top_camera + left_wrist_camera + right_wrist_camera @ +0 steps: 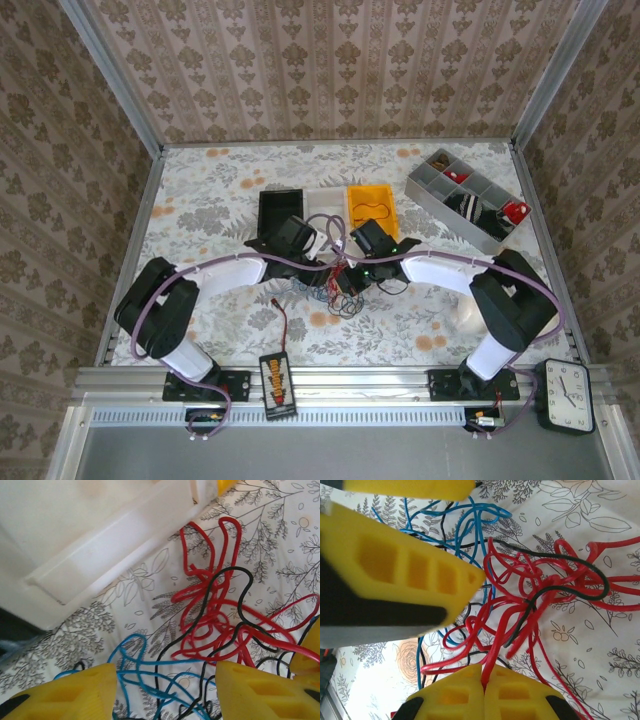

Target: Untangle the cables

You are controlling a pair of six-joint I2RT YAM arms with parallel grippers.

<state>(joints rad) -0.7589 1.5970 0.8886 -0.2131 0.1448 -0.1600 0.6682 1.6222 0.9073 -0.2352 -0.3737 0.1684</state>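
Note:
The cables (345, 293) lie tangled on the floral cloth between the two arms. In the left wrist view, red loops (215, 625), blue loops (131, 656) and a black wire (239, 597) cross each other. My left gripper (165, 695) is open and low over the tangle, with blue and black strands lying between its yellow fingers (60, 695). My right gripper (484, 680) is shut on a red cable (520, 615) that runs up from its fingertips into the knot. The left gripper's yellow finger (405, 570) sits close beside it. From above, both grippers (322, 268) (355, 272) meet over the bunch.
Just behind the tangle stand a black bin (280, 212), a white bin (325, 205) and a yellow bin (371, 208). A grey divided tray (465, 200) sits at the back right. A black-and-orange connector box (277, 383) and a clock (566, 396) rest on the near rail.

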